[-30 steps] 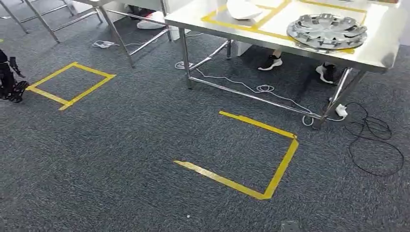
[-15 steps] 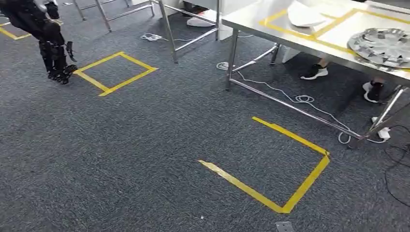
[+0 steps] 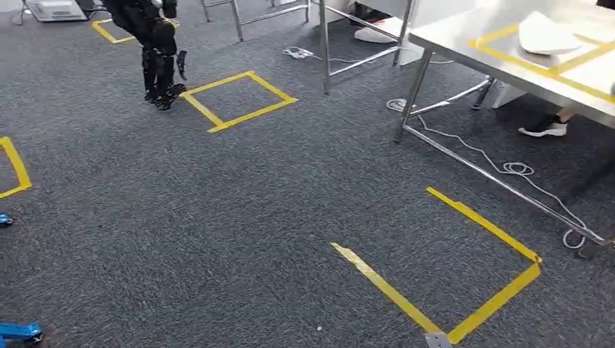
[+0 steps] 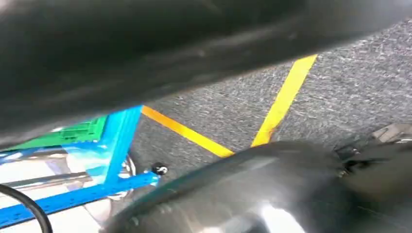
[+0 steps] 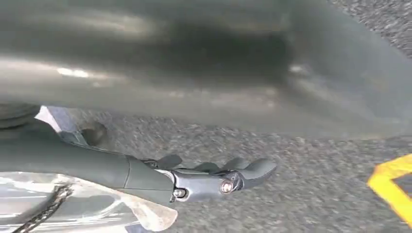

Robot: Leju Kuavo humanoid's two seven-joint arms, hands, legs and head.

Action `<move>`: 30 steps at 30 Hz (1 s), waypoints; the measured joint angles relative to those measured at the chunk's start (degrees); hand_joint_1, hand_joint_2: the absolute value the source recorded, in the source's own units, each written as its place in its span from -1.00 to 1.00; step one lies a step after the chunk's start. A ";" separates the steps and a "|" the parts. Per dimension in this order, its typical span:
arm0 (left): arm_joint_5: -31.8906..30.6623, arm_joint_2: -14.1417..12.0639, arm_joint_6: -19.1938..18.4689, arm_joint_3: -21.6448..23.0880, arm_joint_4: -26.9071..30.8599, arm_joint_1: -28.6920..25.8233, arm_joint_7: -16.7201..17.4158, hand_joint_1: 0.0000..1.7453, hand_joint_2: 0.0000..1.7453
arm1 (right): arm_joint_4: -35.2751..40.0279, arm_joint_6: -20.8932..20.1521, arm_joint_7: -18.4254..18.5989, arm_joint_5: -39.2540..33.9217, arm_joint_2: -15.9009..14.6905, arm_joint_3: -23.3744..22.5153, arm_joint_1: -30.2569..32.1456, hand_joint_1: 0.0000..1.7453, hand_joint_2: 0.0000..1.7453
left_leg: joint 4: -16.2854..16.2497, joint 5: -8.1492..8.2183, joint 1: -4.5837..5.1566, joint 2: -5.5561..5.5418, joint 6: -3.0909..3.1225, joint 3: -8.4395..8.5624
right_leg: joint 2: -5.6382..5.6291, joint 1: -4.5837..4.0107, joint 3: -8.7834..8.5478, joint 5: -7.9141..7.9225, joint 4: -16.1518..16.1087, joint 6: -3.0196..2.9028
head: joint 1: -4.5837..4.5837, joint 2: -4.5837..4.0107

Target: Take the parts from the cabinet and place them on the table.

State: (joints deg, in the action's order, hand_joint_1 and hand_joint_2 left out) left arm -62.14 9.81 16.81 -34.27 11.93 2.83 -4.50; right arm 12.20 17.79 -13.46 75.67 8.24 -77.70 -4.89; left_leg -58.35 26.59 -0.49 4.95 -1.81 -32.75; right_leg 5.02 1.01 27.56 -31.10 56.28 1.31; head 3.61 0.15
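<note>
A steel table (image 3: 464,36) with yellow tape marks stands at the right in the head view, and a white part (image 3: 547,34) lies on it. The cabinet's blue frame (image 4: 116,145) with a green bin (image 4: 77,133) shows in the left wrist view, and a blue piece (image 3: 18,331) sits at the head view's lower left corner. My right hand (image 5: 218,179) hangs over the grey carpet with its fingers stretched out and nothing in them. In the left wrist view, dark blurred shapes hide how my left hand is set.
Another dark robot (image 3: 159,65) stands at the far left beside a yellow tape square (image 3: 239,101). A tape outline (image 3: 464,290) lies on the carpet ahead. White cable (image 3: 508,168) trails under the table, where a person's shoe (image 3: 544,128) shows. More table legs (image 3: 326,43) stand behind.
The whole view has swung left: the table and the silver wheel cover slid out to the right, and the other robot and its tape square came in from the left.
</note>
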 joint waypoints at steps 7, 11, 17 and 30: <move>-0.09 0.37 0.17 0.00 0.00 0.09 0.37 -1.00 -1.00 | 0.00 0.22 0.00 0.11 -0.26 0.00 -0.30 -1.00 -1.00 | 0.94 -0.18 0.03 -4.26 3.11 -0.01 | -3.36 0.22 1.25 -4.67 5.33 1.48 | 0.55 0.00; -0.15 0.98 0.90 0.02 -0.02 0.26 0.52 -1.00 -1.00 | 0.00 0.22 0.26 0.28 -0.39 0.00 0.23 -1.00 -1.00 | 0.91 -0.01 0.26 -7.51 3.44 0.13 | -4.99 0.11 9.72 -8.15 19.61 1.25 | 0.66 0.00; -0.17 1.86 1.53 0.02 -0.02 0.46 0.68 -1.00 -1.00 | 0.00 0.11 0.44 0.35 -1.05 0.02 0.09 -1.00 -1.00 | 0.25 0.45 0.09 -12.06 2.16 -0.12 | -10.52 0.36 2.88 1.36 1.78 0.59 | 0.81 0.00; -0.20 1.99 1.86 0.02 -0.02 0.15 0.81 -1.00 -1.00 | 0.02 0.22 0.61 0.68 -1.16 0.04 0.16 -1.00 -1.00 | -1.28 -0.82 0.57 -1.99 1.25 -0.56 | -0.37 -0.25 0.66 0.45 0.75 -0.83 | 0.24 0.00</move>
State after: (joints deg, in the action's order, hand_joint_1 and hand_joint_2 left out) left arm -62.34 11.80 18.67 -34.25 11.91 2.98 -3.69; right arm 12.22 18.01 -12.85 76.35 7.08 -77.66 -4.73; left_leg -59.62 25.77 0.07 2.95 -0.56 -33.31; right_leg 4.64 0.76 28.21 -30.65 57.04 0.48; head 3.85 0.15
